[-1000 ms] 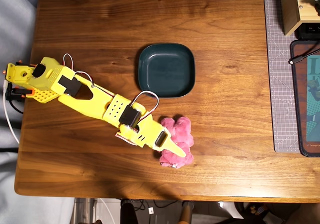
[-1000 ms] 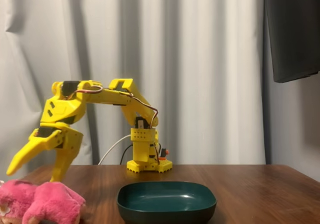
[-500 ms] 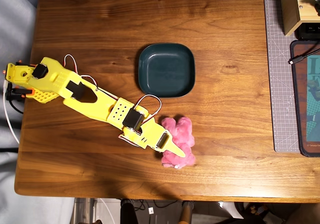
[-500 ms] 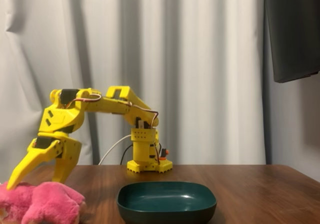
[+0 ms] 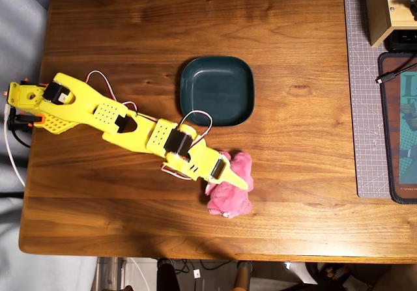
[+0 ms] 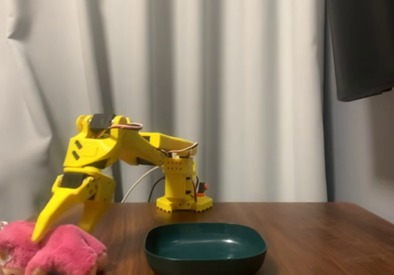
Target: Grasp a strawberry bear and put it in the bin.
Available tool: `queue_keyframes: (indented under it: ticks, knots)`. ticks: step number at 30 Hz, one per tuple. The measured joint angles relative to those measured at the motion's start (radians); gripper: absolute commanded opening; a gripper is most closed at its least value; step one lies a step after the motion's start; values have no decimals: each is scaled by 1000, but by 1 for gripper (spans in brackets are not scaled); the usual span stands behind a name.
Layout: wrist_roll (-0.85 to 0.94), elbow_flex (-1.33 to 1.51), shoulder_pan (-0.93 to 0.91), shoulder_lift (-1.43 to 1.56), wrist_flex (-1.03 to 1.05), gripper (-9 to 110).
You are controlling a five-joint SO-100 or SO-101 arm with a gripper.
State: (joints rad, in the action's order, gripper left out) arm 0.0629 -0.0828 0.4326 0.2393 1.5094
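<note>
The strawberry bear [image 5: 233,198] is a fluffy bright-pink plush lying on the wooden table near the front edge, below the bin in the overhead view. It also shows at the lower left of the fixed view [image 6: 61,250]. The bin [image 5: 216,90] is a dark teal rounded-square dish, empty, in the middle of the table; in the fixed view it sits in front [image 6: 205,246]. My yellow gripper [image 5: 228,181] is lowered onto the bear with its jaws spread, one on either side of the plush's top [image 6: 64,229]. Part of the bear is hidden under the gripper.
A grey cutting mat [image 5: 365,96] and a dark mat [image 5: 399,128] lie along the right side of the table, with a light wooden box [image 5: 381,8] at the top right. The arm's base [image 5: 26,102] sits at the left edge. White curtains hang behind [image 6: 246,72].
</note>
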Motion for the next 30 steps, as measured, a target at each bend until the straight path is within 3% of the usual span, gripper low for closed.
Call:
queue_keyframes:
  ticks: [17,22,30]
  knots:
    - [0,-5,14,2,31,22]
    - [0,-9,23,5,35,0]
    - [0,-9,29,8,35,0]
